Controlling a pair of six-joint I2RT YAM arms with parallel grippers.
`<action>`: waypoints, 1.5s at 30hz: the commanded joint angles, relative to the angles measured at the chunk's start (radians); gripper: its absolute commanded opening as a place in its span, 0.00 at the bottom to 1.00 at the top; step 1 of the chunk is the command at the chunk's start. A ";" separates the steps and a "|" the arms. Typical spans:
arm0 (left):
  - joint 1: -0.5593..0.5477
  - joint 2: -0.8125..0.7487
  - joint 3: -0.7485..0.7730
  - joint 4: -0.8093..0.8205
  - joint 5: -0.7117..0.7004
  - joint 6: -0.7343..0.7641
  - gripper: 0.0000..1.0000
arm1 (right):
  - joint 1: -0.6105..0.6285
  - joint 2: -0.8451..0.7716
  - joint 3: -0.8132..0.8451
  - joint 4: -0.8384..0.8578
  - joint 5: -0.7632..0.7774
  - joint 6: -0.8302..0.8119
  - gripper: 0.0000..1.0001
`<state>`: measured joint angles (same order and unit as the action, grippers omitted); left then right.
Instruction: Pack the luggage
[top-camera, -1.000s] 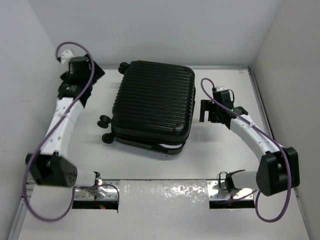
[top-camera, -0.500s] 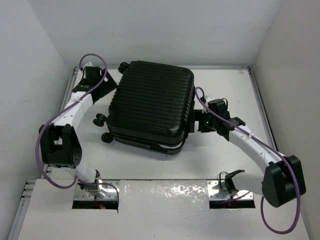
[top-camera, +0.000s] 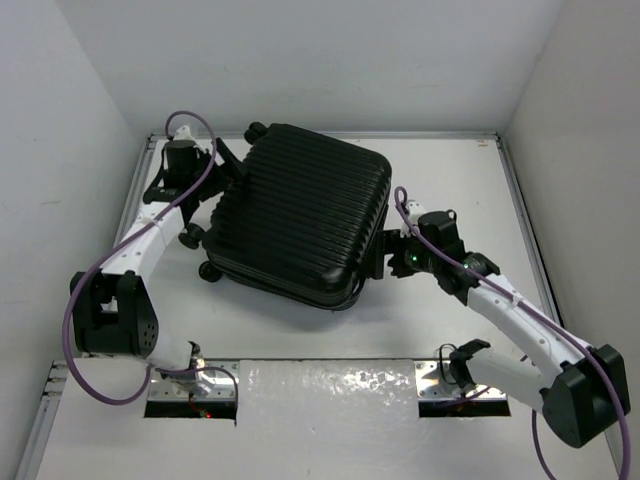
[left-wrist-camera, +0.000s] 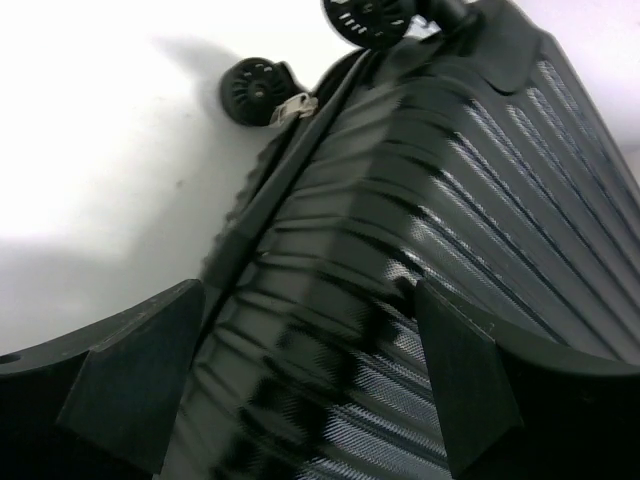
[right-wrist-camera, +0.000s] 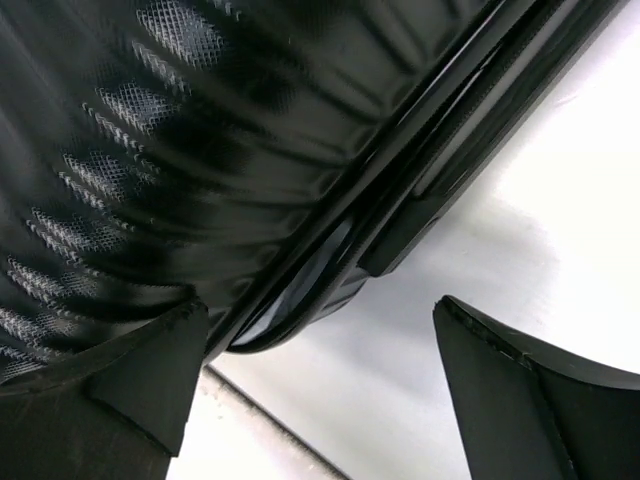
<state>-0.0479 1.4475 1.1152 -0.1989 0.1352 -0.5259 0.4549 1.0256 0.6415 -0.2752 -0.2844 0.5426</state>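
White tabletop (top-camera: 450, 180) carries the luggage (top-camera: 300, 215), ribbed shell up. Your left gripper (top-camera: 232, 172) stands wide over its wheeled corner. Your right gripper (top-camera: 385, 255) stands wide at the side seam.

Luggage (top-camera: 300, 215) inside: was hidden from you under the upper shell.
Luggage in your wrist views: was cropped at the frame edges.

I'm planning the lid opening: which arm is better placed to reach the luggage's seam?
Right, probably: right pincer, open, faces the luggage seam; left pincer centres on ribbed shell near a wheel.
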 joint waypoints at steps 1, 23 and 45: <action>-0.055 -0.024 -0.044 0.019 0.049 0.018 0.83 | 0.007 -0.016 -0.005 0.068 0.050 0.017 0.92; -0.179 -0.067 0.031 -0.006 -0.012 0.010 0.84 | -0.191 0.300 0.184 -0.001 0.334 -0.069 0.99; 0.034 -0.038 0.253 -0.163 -0.144 0.003 0.91 | -0.366 0.424 0.193 0.137 0.249 0.005 0.98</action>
<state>-0.0269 1.3682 1.3357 -0.3851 -0.0040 -0.5003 0.1047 1.4101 0.7792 -0.2020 -0.0032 0.5259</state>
